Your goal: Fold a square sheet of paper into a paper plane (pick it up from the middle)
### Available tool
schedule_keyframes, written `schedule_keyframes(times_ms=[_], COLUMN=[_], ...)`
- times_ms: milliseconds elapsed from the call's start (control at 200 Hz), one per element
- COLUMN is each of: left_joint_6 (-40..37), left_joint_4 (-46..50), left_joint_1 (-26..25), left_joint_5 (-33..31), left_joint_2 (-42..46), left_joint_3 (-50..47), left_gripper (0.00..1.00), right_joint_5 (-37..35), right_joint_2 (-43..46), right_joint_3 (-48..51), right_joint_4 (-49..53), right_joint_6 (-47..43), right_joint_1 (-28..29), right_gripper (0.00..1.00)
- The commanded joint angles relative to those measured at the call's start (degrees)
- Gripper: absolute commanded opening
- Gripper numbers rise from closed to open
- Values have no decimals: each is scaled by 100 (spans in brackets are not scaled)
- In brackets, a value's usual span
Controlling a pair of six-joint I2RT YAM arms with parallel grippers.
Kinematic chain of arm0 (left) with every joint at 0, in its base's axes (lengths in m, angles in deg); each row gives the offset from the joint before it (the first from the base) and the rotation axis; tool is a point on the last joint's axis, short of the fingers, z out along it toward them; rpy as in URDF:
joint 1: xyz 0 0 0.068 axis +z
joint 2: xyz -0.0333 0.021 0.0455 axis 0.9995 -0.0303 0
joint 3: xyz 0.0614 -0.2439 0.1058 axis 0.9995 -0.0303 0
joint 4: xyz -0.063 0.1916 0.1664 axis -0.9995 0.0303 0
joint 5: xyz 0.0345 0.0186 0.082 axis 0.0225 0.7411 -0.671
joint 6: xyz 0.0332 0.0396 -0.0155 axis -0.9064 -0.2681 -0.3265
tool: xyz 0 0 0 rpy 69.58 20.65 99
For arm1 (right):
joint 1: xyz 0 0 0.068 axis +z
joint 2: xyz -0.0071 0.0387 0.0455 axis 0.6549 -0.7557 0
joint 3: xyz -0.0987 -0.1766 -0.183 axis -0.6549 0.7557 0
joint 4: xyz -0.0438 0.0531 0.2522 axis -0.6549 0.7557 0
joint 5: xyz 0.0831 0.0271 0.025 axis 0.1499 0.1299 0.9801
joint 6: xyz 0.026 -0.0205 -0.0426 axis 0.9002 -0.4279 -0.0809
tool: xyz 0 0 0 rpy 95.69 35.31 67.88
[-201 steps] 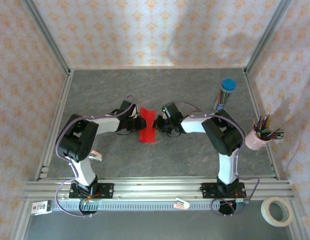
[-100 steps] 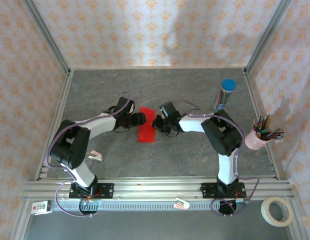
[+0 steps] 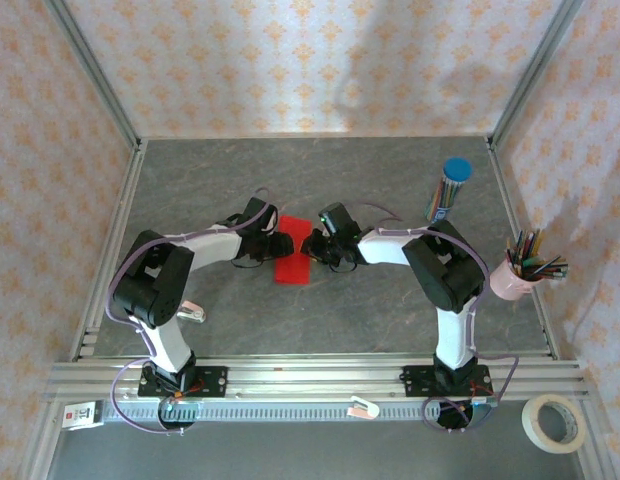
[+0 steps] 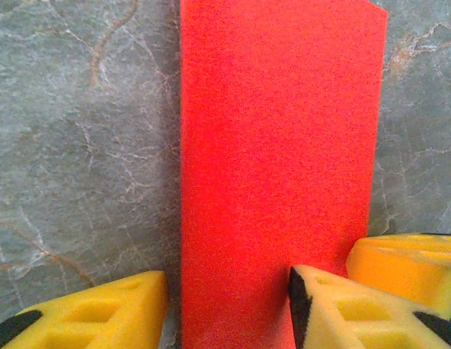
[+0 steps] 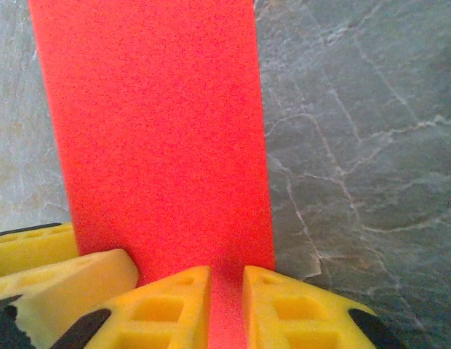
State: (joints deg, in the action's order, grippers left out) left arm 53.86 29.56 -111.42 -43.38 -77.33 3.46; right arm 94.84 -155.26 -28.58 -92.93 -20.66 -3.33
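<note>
The square sheet of paper [image 3: 292, 266] lies on the grey table folded into a narrow red strip [image 4: 276, 145], between the two grippers. My left gripper [image 3: 281, 244] is low over its left side and open [image 4: 229, 291]. One yellow finger [image 4: 102, 313] is over the table beside the paper's edge, the other [image 4: 342, 305] over the paper. My right gripper [image 3: 312, 247] comes from the other side. Its jaws [image 5: 227, 291] stand a narrow gap apart, low over the strip [image 5: 160, 131], with red paper showing through the gap. A finger of each gripper shows in the other's wrist view.
A blue-capped tube of coloured pencils [image 3: 448, 190] stands at the back right. A pink cup of pencils [image 3: 520, 272] sits by the right rail. A tape roll [image 3: 555, 422] lies off the table at the near right. A small white clip [image 3: 193, 313] lies near the left arm.
The left jaws opened wide, then narrowed partway, and the left arm swung out and back. The right jaws parted slightly from shut. The paper shifted a little to the left.
</note>
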Motion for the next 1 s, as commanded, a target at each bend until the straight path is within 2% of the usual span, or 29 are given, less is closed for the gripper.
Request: schedule_keyframes(times_ms=[0,255,440,691,991], left_joint_6=[-67,-138,-222,-174,-330], left_joint_4=[197,207,297,221,246], left_joint_1=[9,9,4,5,4], left_joint_5=[-247,-374,-426,-276,-163], left_joint_2=[-232,-365,-436,-479,-652], left_joint_3=[-9,-79,-27,-1,4], left_gripper=[45,38,35,29,36], right_joint_5=[-330,-914,-1217,-1158,-1003], right_joint_2=[143,1283,1726,1703,1557], right_joint_3=[240,975,1473,1628,1624], right_joint_4=[273,-585,-719,-884,-993], right_joint_6=[59,222,250,231,211], right_joint_1=[-53,-345,-597,-660,-659], right_gripper=[20,26,26,26,26])
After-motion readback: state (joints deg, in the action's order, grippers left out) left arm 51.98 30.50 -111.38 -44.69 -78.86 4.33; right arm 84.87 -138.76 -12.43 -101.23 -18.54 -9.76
